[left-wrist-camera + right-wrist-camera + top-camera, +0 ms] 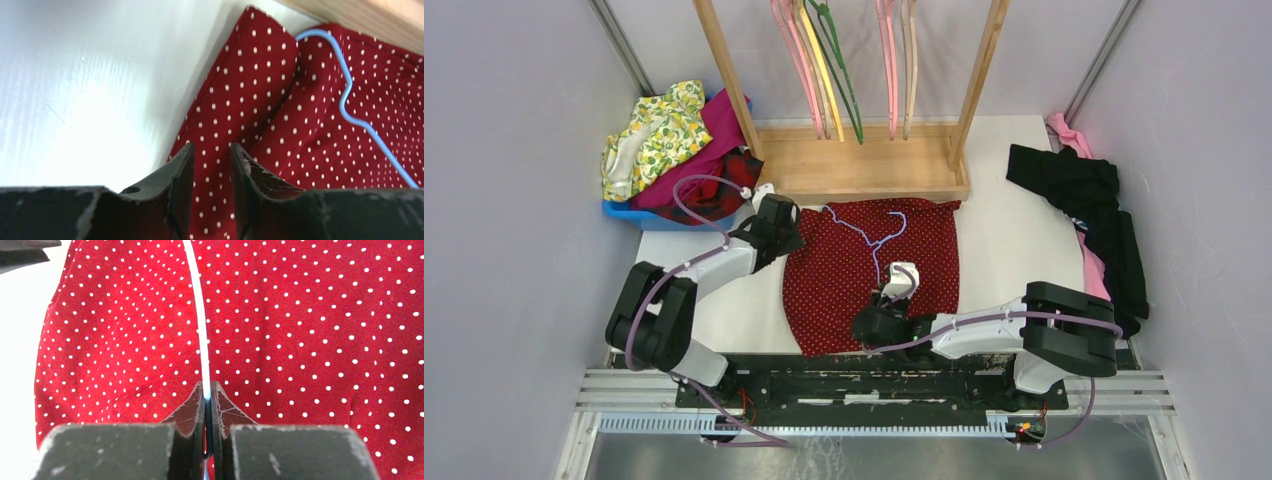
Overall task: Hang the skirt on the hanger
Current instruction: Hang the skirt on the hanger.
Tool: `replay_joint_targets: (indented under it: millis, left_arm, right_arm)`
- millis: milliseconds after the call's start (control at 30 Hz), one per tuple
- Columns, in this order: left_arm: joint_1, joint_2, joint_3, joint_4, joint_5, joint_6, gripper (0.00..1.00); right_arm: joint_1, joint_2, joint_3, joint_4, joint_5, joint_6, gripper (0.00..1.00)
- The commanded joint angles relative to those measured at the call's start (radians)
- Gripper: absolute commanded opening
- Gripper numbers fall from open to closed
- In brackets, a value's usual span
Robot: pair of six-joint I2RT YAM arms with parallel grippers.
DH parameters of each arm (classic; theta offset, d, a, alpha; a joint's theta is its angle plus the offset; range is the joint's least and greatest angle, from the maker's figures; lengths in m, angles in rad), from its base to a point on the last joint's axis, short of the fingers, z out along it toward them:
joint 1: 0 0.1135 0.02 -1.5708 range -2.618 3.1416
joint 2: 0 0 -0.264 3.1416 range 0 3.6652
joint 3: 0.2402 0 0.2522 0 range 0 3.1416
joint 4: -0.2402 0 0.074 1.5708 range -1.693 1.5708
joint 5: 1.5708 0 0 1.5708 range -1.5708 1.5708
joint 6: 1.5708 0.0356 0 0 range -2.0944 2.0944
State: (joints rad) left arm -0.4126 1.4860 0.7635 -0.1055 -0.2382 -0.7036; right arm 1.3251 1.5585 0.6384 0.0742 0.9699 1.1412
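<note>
While the right gripper (208,392) is clamped on the hanger (201,320) wire, the left gripper (210,150) hovers narrowly parted over the skirt (844,285), at its left edge. The skirt lies flat on the table (1004,250) with the hanger atop it. Judged soft, light and limp, so pinch a far corner.

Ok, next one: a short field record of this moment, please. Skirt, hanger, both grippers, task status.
skirt: spread flat in front of the wooden rack
hanger: lying on top of the skirt
right gripper: shut on the hanger's wire
left gripper: jaws slightly apart over the skirt's edge, nothing held
task status: skirt not yet on hanger
</note>
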Motion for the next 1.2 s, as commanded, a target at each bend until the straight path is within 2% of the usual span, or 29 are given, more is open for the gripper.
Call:
replay_joint_targets:
  millis: [0,167,467,533,600,633,733,767,1167]
  left_arm:
    - [0.017,0.05,0.075,0.016,-0.085,0.081,0.41]
    - [0.042,0.127,0.114,0.022,-0.065,0.104,0.49]
    - [0.044,0.227,0.177,0.004,-0.057,0.133,0.5]
    - [0.044,0.234,0.179,-0.007,-0.075,0.136,0.46]
    - [0.045,0.238,0.178,-0.017,-0.098,0.139,0.36]
    - [0.044,0.239,0.177,-0.023,-0.109,0.142,0.27]
    - [0.046,0.236,0.169,-0.034,-0.134,0.145,0.07]
    - [0.046,0.231,0.166,-0.037,-0.141,0.141,0.04]
    - [0.077,0.047,0.066,-0.069,-0.168,0.131,0.03]
  right_arm:
    - [0.003,-0.034,-0.006,0.045,0.028,-0.016,0.01]
    - [0.003,-0.047,-0.014,0.046,0.033,-0.02,0.01]
    - [0.003,-0.045,-0.009,0.053,0.029,-0.03,0.01]
    - [0.003,-0.044,-0.008,0.055,0.029,-0.033,0.01]
    - [0.003,-0.041,-0.006,0.055,0.029,-0.036,0.01]
    - [0.003,-0.039,-0.005,0.056,0.029,-0.037,0.01]
    - [0.003,-0.034,-0.006,0.058,0.029,-0.037,0.01]
    - [0.003,-0.035,-0.005,0.058,0.029,-0.037,0.01]
    - [0.003,-0.059,-0.016,0.009,0.069,-0.004,0.01]
